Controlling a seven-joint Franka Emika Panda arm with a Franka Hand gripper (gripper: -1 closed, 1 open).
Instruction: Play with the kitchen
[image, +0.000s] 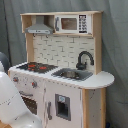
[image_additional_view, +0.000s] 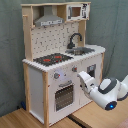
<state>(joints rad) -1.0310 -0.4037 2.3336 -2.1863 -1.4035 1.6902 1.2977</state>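
Kitchen (image_additional_view: 62, 65) fills the middle of the second exterior view; claw (image_additional_view: 81, 76) at lower right points left at its front panel, can't tell if it's clenched.

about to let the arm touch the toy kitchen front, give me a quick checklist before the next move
1. End effector near the kitchen front, level with the knobs: ok.
2. Contact with the front panel: cannot tell.
3. Oven door looks shut: ok.
4. Hob carries no loose items: ok.
5. Sink and tap untouched, well above the arm: ok.
6. Kitchen upright in both exterior views: ok.
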